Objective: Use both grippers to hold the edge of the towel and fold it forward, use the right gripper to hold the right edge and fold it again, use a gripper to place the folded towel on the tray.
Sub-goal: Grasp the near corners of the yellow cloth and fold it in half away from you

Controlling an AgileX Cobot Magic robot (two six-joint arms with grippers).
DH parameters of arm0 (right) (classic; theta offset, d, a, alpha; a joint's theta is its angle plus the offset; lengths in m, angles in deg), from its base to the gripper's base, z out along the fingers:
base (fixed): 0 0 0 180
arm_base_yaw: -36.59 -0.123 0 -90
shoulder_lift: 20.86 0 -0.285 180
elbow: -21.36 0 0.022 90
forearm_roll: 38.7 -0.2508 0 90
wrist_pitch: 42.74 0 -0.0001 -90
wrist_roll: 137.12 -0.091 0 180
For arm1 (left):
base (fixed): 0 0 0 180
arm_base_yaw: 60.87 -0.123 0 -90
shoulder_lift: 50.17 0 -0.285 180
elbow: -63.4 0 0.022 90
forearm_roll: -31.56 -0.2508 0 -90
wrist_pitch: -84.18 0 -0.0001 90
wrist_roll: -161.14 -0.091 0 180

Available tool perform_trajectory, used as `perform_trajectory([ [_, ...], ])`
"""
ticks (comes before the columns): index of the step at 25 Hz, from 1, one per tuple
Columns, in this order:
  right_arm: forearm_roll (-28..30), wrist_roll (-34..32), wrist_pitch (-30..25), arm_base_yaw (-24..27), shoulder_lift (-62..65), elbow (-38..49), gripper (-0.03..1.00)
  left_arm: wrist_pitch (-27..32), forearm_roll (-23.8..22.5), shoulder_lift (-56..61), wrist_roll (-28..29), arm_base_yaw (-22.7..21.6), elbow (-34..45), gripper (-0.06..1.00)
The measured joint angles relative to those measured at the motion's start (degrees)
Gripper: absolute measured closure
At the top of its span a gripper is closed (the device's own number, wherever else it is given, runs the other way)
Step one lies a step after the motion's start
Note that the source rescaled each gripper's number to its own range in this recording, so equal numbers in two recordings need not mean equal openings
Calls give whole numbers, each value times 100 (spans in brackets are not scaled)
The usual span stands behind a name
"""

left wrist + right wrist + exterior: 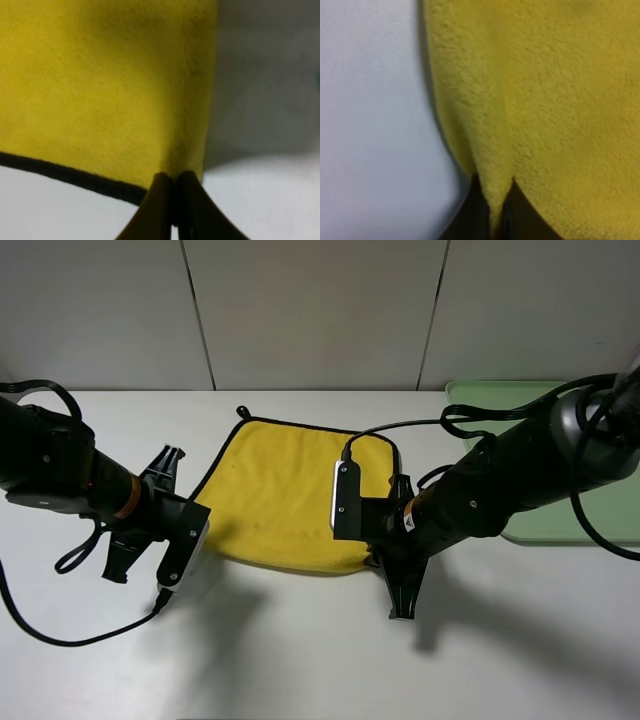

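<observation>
The yellow towel point(280, 490) lies flat on the white table, its black-trimmed far edge point(300, 425) toward the wall. At the near left corner my left gripper point(205, 530) is shut on the cloth. The left wrist view shows the left gripper point(175, 200) pinching the towel point(110, 90) just beside the black trim point(65, 175). My right gripper point(372, 558) is shut on the near right corner. In the right wrist view the right gripper point(495, 210) squeezes a raised fold of the towel point(560, 100). The pale green tray point(470, 390) sits at the far right, partly hidden behind the right arm.
A small black loop point(243, 413) sticks out at the towel's far left corner. Black cables point(60, 560) trail on the table beside the left arm. A grey panelled wall point(320, 310) closes off the back of the table.
</observation>
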Motion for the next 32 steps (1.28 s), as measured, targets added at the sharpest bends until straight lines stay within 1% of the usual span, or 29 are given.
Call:
perform_trajectory([
  [5,0,-4,-48,2,63,6,97,361,7,354,-5,0,6,94],
  [10,0,-4,-419,15,476,55,97,416,12,936,0,0,12,94],
  [15,0,-4,-716,15,1036,61,97,593,59,1407,0,0,12,94],
  [19,0,-143,-967,15,1460,65,97,685,59,1690,0,19,12,94],
  [22,0,-267,-1182,15,1754,65,97,861,59,1838,0,195,12,94],
  [25,0,-368,-1436,15,2018,65,97,1109,72,1911,5,508,13,94],
  [27,-6,-450,-1618,15,2199,65,97,1260,165,1937,5,735,13,94],
  [30,-25,-545,-1829,15,2464,78,97,1404,489,1976,5,939,13,94],
  [32,-63,-585,-1902,15,2630,78,97,1459,754,2013,5,998,13,94],
])
